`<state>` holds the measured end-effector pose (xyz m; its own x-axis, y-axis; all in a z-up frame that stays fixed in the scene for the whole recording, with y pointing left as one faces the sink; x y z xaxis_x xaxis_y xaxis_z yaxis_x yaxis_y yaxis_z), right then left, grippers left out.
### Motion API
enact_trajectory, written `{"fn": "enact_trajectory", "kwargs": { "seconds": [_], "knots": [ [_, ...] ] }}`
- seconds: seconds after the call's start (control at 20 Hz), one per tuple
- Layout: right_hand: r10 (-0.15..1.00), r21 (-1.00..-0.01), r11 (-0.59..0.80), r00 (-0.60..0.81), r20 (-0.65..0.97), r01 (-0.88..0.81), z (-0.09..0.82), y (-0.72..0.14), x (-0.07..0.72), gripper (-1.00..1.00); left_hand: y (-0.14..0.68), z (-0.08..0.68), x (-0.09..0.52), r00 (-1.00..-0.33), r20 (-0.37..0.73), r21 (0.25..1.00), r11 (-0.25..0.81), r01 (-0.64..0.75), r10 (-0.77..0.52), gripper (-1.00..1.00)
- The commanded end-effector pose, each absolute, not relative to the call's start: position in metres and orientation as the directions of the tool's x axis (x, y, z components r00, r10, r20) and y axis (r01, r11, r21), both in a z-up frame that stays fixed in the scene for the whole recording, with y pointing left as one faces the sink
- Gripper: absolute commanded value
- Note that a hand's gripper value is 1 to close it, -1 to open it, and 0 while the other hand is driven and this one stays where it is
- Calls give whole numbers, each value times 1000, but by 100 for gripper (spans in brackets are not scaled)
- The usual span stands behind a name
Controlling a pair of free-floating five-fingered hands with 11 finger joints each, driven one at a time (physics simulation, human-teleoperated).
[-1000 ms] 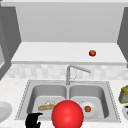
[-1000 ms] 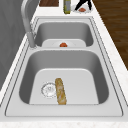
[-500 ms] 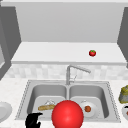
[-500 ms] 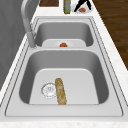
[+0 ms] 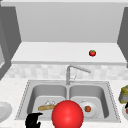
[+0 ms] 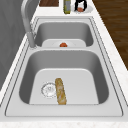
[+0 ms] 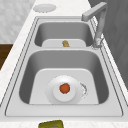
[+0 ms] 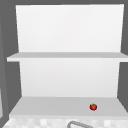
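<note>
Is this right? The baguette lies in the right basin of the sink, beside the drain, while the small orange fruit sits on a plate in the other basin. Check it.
Not quite: the baguette lies in the left basin of the sink, beside the drain, as the front view shows. The small orange fruit does sit on a plate in the other basin.
</note>
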<state>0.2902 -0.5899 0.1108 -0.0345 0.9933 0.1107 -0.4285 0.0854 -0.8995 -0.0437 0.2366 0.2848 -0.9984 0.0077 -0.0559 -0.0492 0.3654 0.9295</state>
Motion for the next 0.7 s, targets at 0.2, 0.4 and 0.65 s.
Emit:
{"fn": "enact_trajectory", "kwargs": {
  "seconds": [0.2, 0.4, 0.65],
  "knots": [
    [992, -916, 114, -8, 126, -384, 100, -592, 283, 100, 237, 285, -44, -998, -56, 930, 365, -49, 8, 0],
    [990, -925, 130, -9, 142, -357, 106, -592, 282, 100, 237, 285, -44, -998, -56, 930, 365, -49, 8, 0],
    [979, -929, 195, 9, 203, -315, 125, -589, 281, 100, 237, 285, -44, -998, -56, 930, 365, -49, 8, 0]
  ]
}}
